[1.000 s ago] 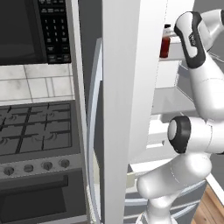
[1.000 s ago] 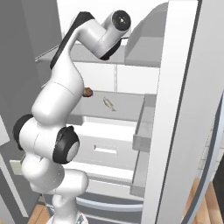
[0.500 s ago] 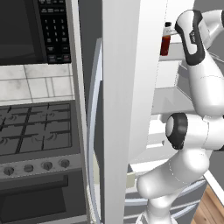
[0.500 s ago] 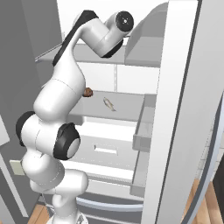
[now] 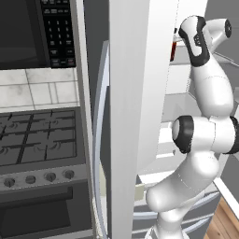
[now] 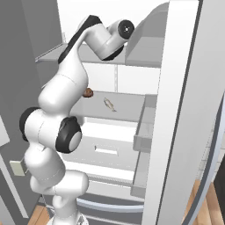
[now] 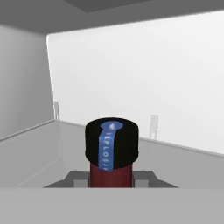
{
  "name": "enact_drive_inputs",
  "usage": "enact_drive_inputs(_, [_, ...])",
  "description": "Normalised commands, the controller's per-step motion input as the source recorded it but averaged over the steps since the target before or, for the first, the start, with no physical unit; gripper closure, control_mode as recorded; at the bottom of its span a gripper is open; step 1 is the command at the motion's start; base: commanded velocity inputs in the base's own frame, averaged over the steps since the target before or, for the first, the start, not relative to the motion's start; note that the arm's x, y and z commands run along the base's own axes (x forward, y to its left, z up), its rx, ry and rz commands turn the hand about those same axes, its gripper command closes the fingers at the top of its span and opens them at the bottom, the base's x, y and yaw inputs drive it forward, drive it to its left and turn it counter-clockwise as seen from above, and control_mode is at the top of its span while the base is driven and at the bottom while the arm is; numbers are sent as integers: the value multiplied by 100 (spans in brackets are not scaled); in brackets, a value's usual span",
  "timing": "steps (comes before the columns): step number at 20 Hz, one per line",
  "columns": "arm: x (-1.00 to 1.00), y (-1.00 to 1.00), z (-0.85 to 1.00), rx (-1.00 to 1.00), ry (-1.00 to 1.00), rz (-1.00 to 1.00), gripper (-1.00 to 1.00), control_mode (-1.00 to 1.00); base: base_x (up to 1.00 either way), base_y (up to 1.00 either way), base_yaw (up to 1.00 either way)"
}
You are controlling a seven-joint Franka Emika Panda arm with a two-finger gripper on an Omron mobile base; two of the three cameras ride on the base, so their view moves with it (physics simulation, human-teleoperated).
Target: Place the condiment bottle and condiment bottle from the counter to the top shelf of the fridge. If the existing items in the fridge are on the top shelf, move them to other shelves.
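In the left base view, a gas stove [image 5: 32, 144] sits at the left below a microwave [image 5: 28, 28]. The open fridge door [image 5: 135, 84] stands edge-on in the middle. Right of it, the white arm reaches up into the fridge, and a sliver of the condiment bottle [image 5: 173, 45] shows at the door edge, level with the top shelf.

In the right base view, the arm rises at the left to the top shelf [image 6: 145, 61]. On the shelf below lie a small brown item [image 6: 88, 92] and, to its right, a fish [image 6: 109, 104], apart from each other.

In the hand view, the gripper [image 7: 111, 178] is closed on the dark red condiment bottle with black cap and blue seal strip, held upright above the top shelf floor.
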Motion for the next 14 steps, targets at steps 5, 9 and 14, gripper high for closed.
enact_drive_inputs(5, [32,0,-14,2,0,0,100,-100,0,0,0])
enact_drive_inputs(9, [18,0,-12,1,0,0,100,-100,0,0,0])
enact_drive_inputs(14, [1,0,-3,0,1,0,-100,-100,0,0,0])
